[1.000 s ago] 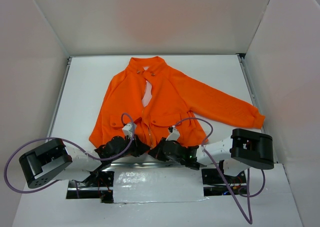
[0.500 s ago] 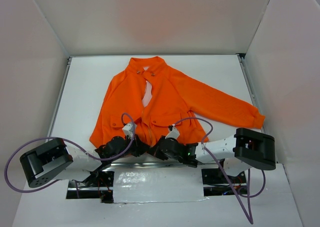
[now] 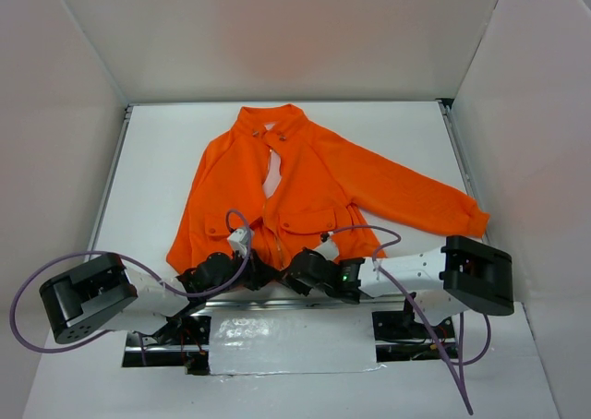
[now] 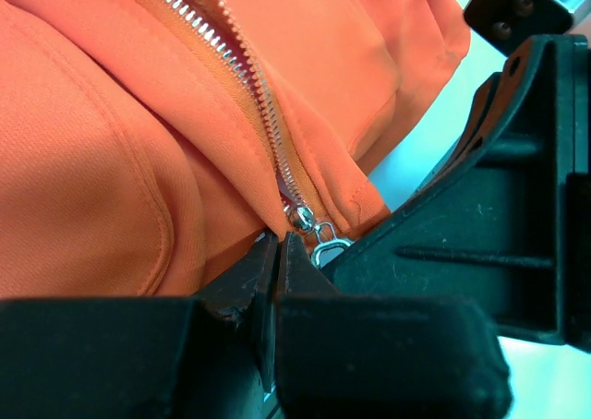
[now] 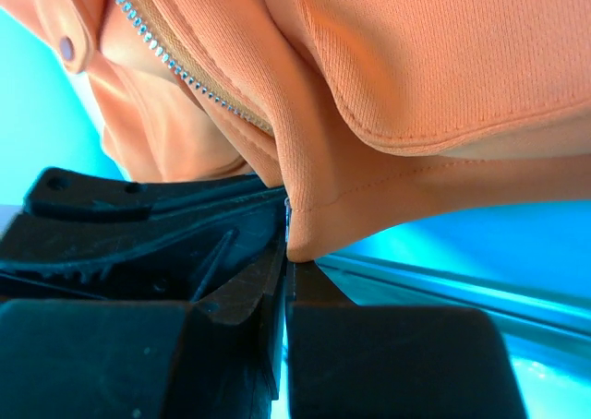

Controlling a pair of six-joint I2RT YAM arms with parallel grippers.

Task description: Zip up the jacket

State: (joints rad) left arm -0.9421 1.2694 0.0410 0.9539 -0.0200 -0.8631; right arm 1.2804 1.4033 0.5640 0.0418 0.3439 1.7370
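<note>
The orange jacket lies flat on the white table, collar far, hem at the near edge, and its silver zipper is open over most of its length. My left gripper is shut on the jacket's hem; in the left wrist view its tips pinch fabric right beside the zipper slider and its ring pull. My right gripper sits close beside it, shut on the corner of the other front's hem. The zipper teeth run up and away.
White walls enclose the table on three sides. A metal rail and a silver taped patch lie at the near edge. The jacket's right sleeve stretches toward the right wall. Purple cables loop off both arms.
My right arm has turned its gripper a little, keeping it beside the left gripper at the hem. The left gripper has barely moved.
</note>
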